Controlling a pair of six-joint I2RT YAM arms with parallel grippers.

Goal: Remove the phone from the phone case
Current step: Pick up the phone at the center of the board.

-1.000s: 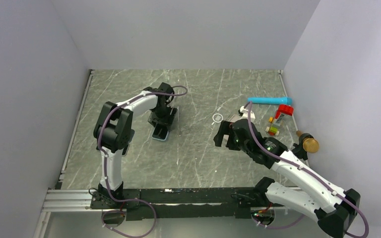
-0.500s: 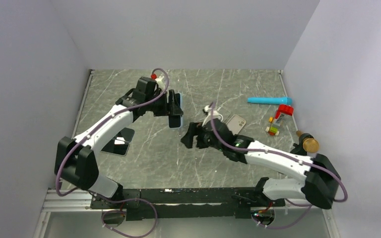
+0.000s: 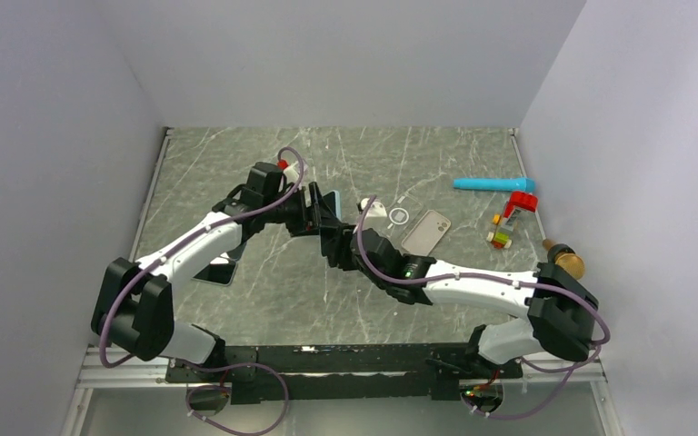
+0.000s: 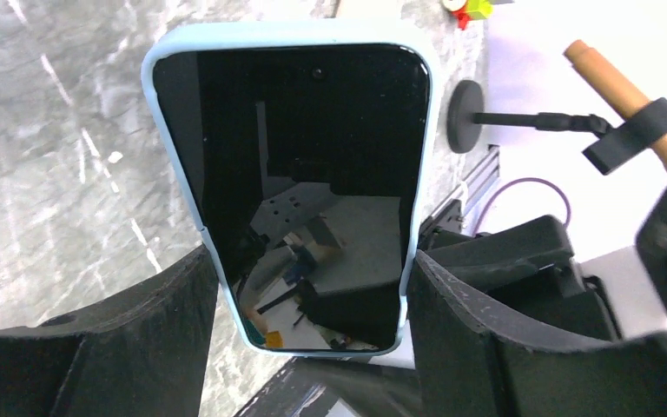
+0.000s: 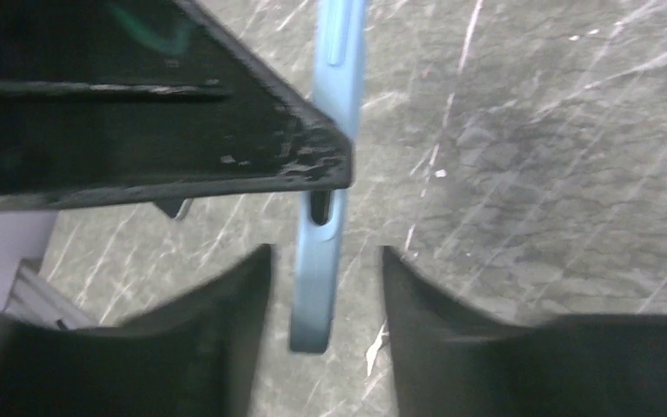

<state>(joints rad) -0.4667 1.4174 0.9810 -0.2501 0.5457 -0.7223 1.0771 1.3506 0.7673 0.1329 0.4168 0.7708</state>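
Pale blue and soft-looking, the phone case wraps the phone on every edge, so we judge the separation not yet begun: lifting and presenting are done, peeling is left. The left gripper clamps the cased phone by its long sides and holds it off the table, screen towards its own camera. The right gripper stands spread, one finger either side of the case's thin edge with a gap on both, touching nothing we can see. A beige case lies near on the right and a dark slab on the left, both down on the marble, so we have room to pull apart sideways
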